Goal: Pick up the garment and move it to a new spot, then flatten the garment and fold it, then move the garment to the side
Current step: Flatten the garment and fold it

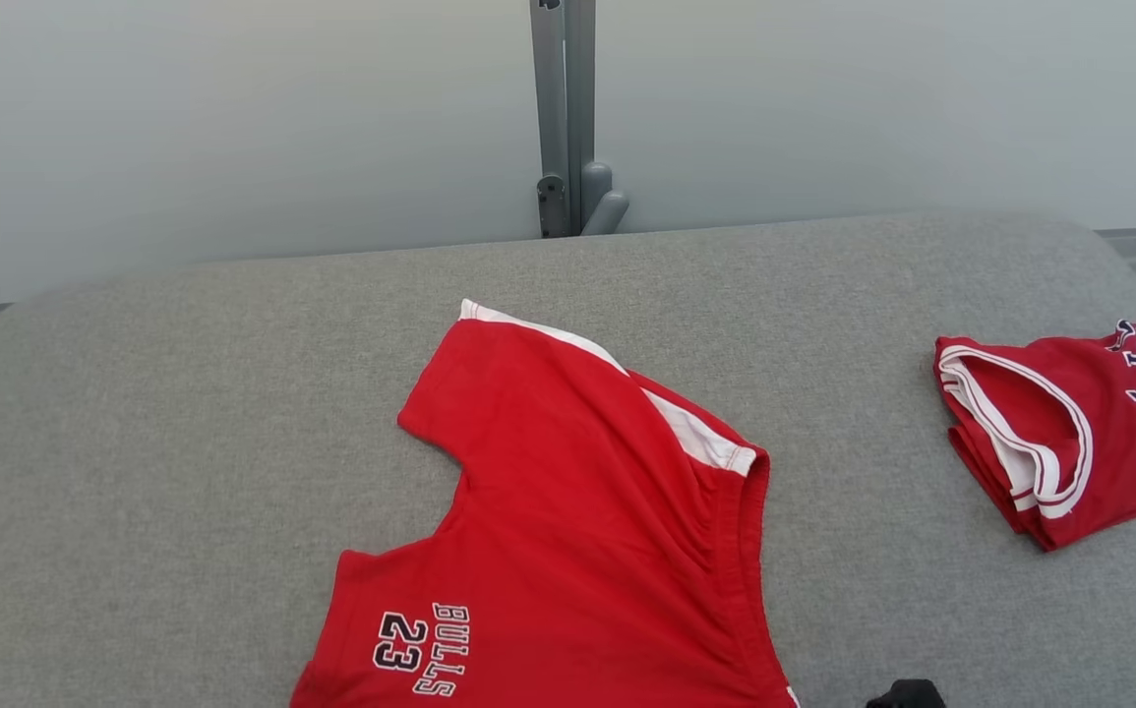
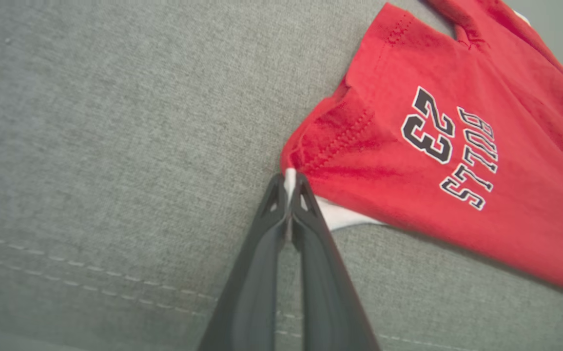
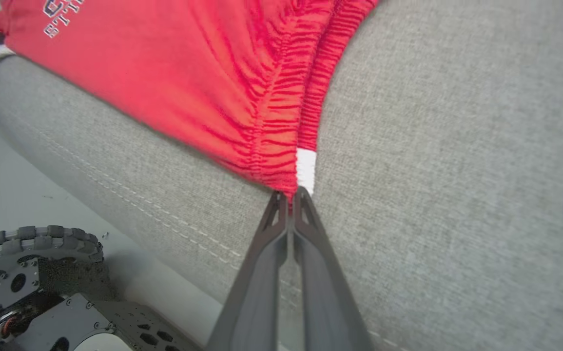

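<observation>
1. Garment [image 1: 577, 511], a pair of red shorts marked BULLS 23, lies on the grey cushion [image 1: 184, 442], the largest item. It sits at the lower centre of the head frame, with its near edge at the cushion's front.
2. Orientation: the elastic waistband faces frame right and the leg openings face frame left. The long axis runs from right to upper left, along the white side stripe.
3. Folded red garment [image 1: 1069, 442] sits well apart at the right edge, judged as set aside.
4. Left gripper [image 2: 289, 178] is clamped on the white-trimmed hem corner. Right gripper [image 3: 291, 195] is clamped on the waistband end. Judgement: pinching both ends of the near side lets the cloth be drawn taut and flattened.
</observation>
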